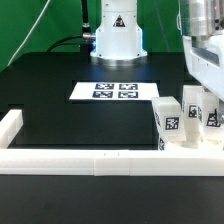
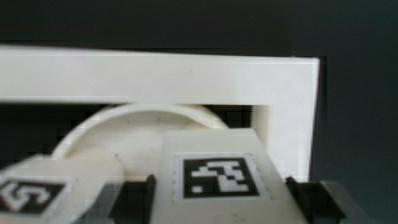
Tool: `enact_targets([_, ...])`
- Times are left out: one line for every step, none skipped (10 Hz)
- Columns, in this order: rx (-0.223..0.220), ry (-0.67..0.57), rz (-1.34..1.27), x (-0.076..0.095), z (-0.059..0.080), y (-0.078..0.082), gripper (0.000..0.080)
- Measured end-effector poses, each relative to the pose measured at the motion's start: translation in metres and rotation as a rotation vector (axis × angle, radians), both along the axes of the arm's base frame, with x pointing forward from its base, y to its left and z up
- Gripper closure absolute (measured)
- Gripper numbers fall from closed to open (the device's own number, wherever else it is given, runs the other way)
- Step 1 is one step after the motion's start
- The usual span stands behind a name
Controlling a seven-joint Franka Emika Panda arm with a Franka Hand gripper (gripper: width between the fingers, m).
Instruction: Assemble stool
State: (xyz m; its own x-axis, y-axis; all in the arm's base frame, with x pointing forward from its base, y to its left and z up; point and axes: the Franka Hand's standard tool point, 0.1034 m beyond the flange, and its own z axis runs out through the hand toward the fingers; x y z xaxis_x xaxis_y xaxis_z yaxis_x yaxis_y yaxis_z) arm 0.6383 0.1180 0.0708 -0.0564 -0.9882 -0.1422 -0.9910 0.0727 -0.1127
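The gripper (image 2: 215, 190) straddles a tagged leg (image 2: 219, 178) beside the border rail (image 2: 160, 77); whether it grips, I cannot tell; the seat (image 2: 151, 125) crowds close, risking a knock.

Even bright light; blurred wrist view

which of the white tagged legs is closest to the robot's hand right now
The leg farthest toward the exterior view's right, directly beneath the hand. The other two legs stand farther toward the exterior view's left, with the hand's body above the nearer of them.
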Motion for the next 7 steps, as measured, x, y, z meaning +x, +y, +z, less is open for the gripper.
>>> enact_targets([0.004,0.002,-0.020,0.0001,0.0001,-0.0002,0.0459])
enact_targets([0.023,0.013,-0.099,0.0000,0.0000,0.0008,0.0459])
enact_targets([0.037,0.021,-0.154,-0.0005,-0.0005,0.0021,0.0459])
enact_targets([0.046,0.024,-0.176,-0.0006,-0.0007,0.0024,0.0459])
enact_targets([0.084,0.019,-0.332,0.0008,-0.0014,0.0012,0.0459])
enact_targets([0.116,0.006,-0.453,0.0011,-0.0017,0.0010,0.0459])
enact_targets([0.139,0.001,-0.503,0.0008,-0.0021,0.0023,0.0459])
